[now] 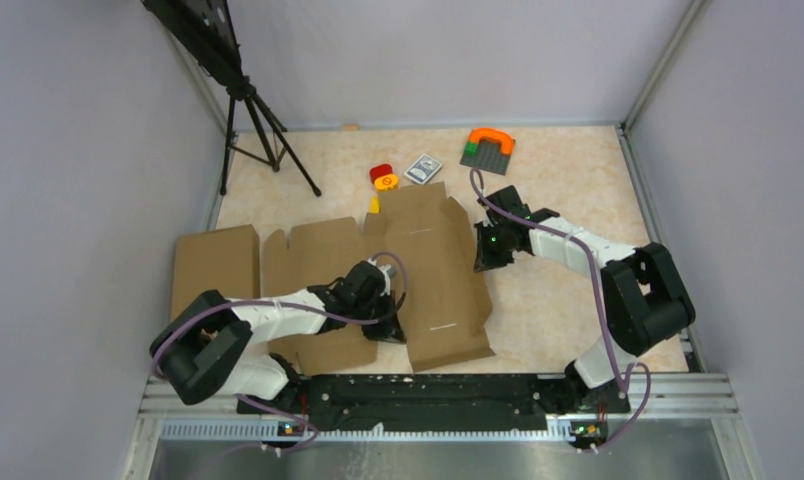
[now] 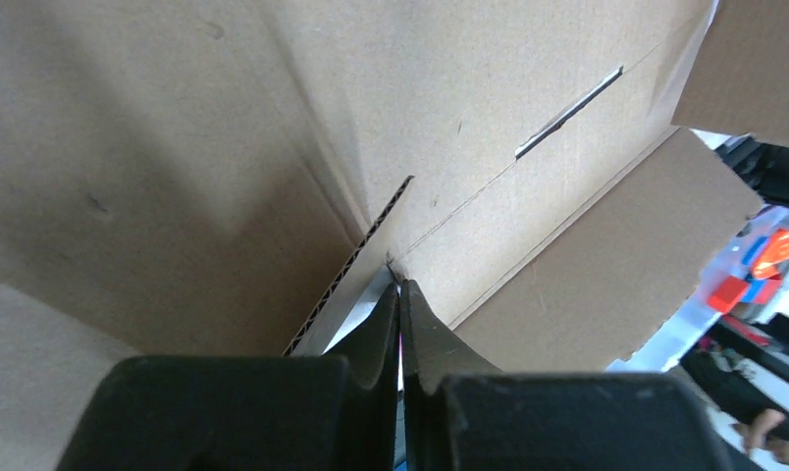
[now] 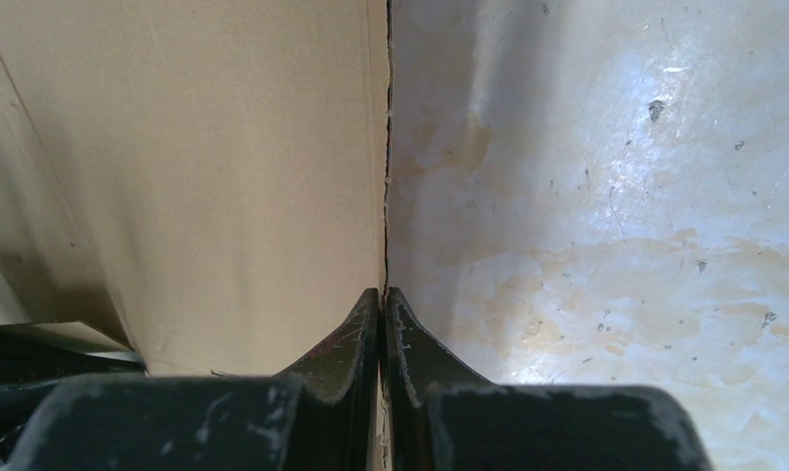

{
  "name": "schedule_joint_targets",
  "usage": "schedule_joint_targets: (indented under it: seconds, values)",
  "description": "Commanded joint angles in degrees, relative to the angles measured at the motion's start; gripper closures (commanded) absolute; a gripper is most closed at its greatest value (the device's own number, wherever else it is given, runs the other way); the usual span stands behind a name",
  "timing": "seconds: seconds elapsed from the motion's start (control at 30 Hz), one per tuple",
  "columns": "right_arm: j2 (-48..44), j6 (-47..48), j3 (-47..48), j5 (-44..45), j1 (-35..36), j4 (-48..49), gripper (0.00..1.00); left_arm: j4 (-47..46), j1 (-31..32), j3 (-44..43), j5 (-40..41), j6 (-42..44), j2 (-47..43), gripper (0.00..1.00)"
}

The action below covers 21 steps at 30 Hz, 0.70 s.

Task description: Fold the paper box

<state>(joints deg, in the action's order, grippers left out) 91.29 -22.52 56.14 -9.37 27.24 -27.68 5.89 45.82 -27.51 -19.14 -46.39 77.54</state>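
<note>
Paper box [image 1: 443, 290] lies as a die-cut sheet, centre frame, on the worktop [image 1: 558, 300]. My left claw [image 2: 400, 287] is closed, tips nosed into a crease beside a raised flap. My right claw [image 3: 383, 292] is closed too, at the sheet's right edge, gripping it between the fingertips. I'd push along the score line and let the right brace that edge against sliding.

Paper box [image 1: 433, 290] lies spread flat in the middle of the table [image 1: 568, 190], with a second box [image 1: 215, 262] just left of it. Left gripper [image 2: 400, 287] sits over the sheet's near-middle. Right gripper [image 3: 383, 292] is at its right edge, which seemingly runs between the fingers. Behind the sheet, left to right: small toy [image 1: 383, 178], card pack [image 1: 423, 168], baseplate [image 1: 488, 150]. Tripod [image 1: 250, 110] stands in the back-left corner.
</note>
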Motion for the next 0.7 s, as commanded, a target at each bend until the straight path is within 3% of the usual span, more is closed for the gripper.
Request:
schedule_joint_targets:
  seconds: [0.0,0.1,0.37,0.53,0.67]
  values:
    - [-0.32,0.51,-0.57,-1.28,0.01,0.34,0.97,-1.65,-3.73,4.02,-2.75,-1.21,0.27,1.0]
    - [-0.34,0.44,-0.61,-1.52,0.09,0.55,0.97,-2.52,-6.82,5.25,-4.87,-1.24,1.89,1.0]
    - [-0.06,0.55,-0.42,-1.34,0.19,0.73,0.97,-3.72,-7.15,3.71,-8.78,-0.87,2.61,1.0]
    - [-0.42,-1.76,-1.15,-0.13,-0.21,1.99,0.98,8.64,-8.25,-3.13,-7.11,3.47,-6.42,1.0]
    - [-1.06,-3.35,-1.68,1.01,-2.02,2.21,1.0,18.22,-14.77,-8.48,-6.16,7.72,-13.6,1.0]
